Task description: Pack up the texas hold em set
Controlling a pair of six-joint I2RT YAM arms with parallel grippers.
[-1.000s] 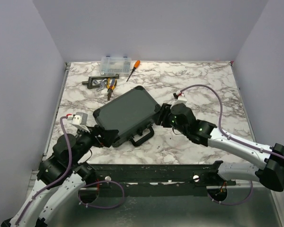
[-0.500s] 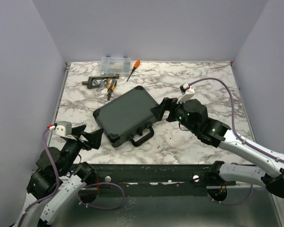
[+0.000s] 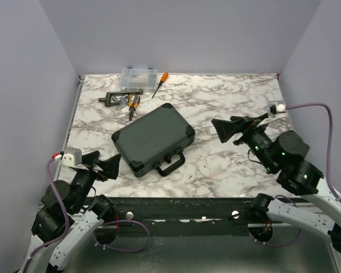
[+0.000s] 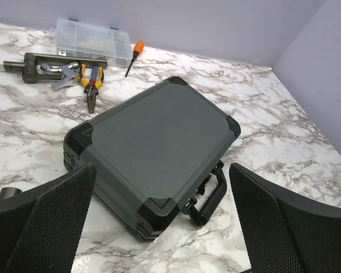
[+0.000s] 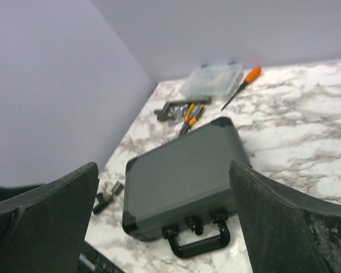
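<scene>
**A:** Where are the edges, and how much room is there to move?

**B:** Seen from above, a marble table (image 3: pixel 244 96) fills the middle of the frame. Pale lilac walls (image 3: pixel 176 34) close its top, left and right edges, and a dark rail (image 3: pixel 182 203) runs along the bottom edge. Open marble stretches across the right half. In the upper left, close to the back wall, sit a clear organizer box (image 3: pixel 140 78), an orange-handled screwdriver (image 3: pixel 160 83) and pliers (image 3: pixel 134 104).

**A:** Where is the poker set, and which way does it point?

**B:** Only the black briefcase (image 3: pixel 153 138) shows. It is shut and lies flat, a little left of centre. Its long axis runs from lower left to upper right. The handle (image 3: pixel 170 165) sits on the long side facing the lower right and rests on the marble. The tip of the pliers lies near the opposite long side. The case is well apart from every wall.

**A:** And the jaws?

**B:** The left gripper (image 3: pixel 104 164) hovers at the lower left, near the case's lowest corner and not touching it. Its jaws are spread wide with nothing between them. In its wrist view the case sits framed between two mesh-textured fingers (image 4: pixel 45 222). The right gripper (image 3: pixel 226 124) hangs right of centre, apart from the case and aimed left toward it. Its jaws are also spread wide and empty.
</scene>
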